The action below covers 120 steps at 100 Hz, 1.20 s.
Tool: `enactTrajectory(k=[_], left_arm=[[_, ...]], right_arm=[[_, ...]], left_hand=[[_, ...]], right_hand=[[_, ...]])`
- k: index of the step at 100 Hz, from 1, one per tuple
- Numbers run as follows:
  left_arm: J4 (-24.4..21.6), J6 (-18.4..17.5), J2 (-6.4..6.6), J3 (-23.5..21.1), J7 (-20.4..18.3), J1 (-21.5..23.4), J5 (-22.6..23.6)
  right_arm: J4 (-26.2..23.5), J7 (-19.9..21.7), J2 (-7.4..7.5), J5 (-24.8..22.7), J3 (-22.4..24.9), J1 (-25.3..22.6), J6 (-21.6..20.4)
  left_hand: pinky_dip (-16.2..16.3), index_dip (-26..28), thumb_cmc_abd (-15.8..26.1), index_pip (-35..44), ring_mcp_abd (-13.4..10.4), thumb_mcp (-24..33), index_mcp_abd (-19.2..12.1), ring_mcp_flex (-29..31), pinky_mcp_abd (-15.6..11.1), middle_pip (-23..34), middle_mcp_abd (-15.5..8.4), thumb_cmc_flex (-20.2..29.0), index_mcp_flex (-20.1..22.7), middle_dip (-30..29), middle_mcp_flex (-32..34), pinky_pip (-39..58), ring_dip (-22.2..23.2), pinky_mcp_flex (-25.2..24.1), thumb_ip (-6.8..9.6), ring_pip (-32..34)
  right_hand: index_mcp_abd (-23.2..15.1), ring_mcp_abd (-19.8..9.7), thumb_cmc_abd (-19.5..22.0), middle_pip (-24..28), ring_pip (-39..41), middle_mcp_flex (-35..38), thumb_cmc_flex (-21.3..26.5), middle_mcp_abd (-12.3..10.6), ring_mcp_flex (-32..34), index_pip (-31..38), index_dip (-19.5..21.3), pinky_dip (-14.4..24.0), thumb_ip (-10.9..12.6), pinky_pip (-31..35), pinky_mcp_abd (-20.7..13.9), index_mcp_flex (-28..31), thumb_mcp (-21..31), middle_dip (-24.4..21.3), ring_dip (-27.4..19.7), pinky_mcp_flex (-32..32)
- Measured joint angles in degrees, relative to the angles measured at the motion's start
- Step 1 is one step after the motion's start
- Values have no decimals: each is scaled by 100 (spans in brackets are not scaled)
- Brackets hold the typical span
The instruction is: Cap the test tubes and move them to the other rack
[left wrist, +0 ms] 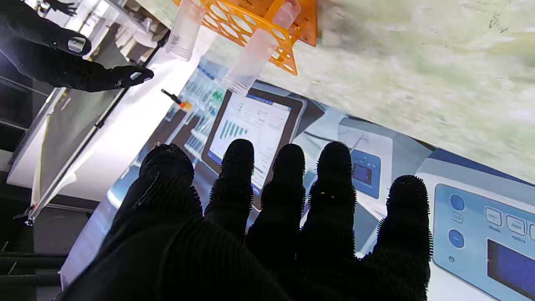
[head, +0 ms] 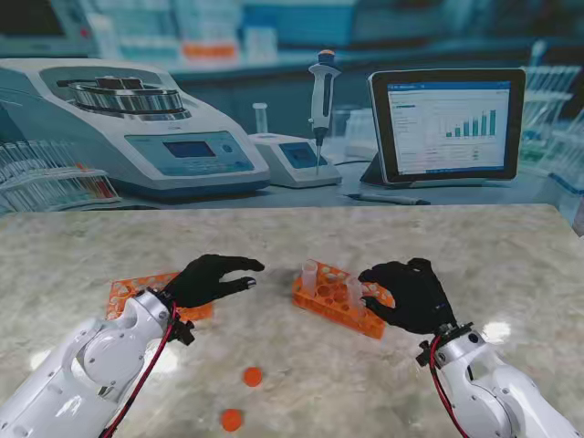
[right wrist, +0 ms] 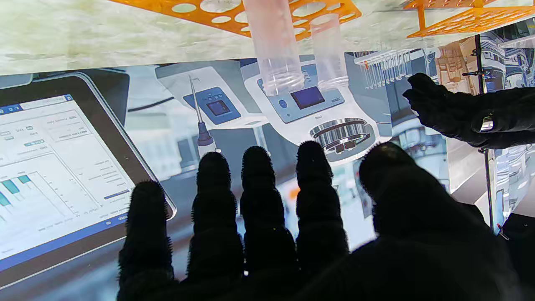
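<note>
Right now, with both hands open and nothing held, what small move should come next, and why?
Probably bring the left hand back toward me to one of the orange caps lying loose on the table. Both test tubes stand uncapped in the rack beside the right hand, and neither hand holds a cap, so capping cannot start yet.
</note>
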Motion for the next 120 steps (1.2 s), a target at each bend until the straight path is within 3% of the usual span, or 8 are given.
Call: enactTrajectory(k=[59,88,120], left_arm=[[81,-61,1,-23,11,-7,-3],[80,-81,0,-74,21,24,14],[71,-100,2,-98,16,50,16]], right_arm=[[-53,107,6,-4,17,14,17],[-39,244,15,-10,32,37,263],[294,426,33,82,-79,347,527]], left_hand=[[0,-2,0,-1,1,0,0,0,7,-2,2,0,0,0,0,10,0,0,0,0],[0,-3,0,-1,1,0,0,0,7,-36,2,0,0,0,0,12,0,-1,0,0],[0,-2,0,-1,2,0,0,0,7,-37,2,0,0,0,0,13,0,-3,0,0]], right_hand=[[64,0,0,-59,0,-41,0,-1,-1,-18,0,-1,0,0,-1,-60,0,0,-3,0],[182,0,0,-60,-2,-101,-58,-1,-3,-130,-3,-2,0,-2,-1,-68,-30,-2,-57,-6],[316,0,-2,-119,-4,-165,-731,-1,-7,-211,-70,-2,0,-9,-6,-116,-193,-15,-58,-24]])
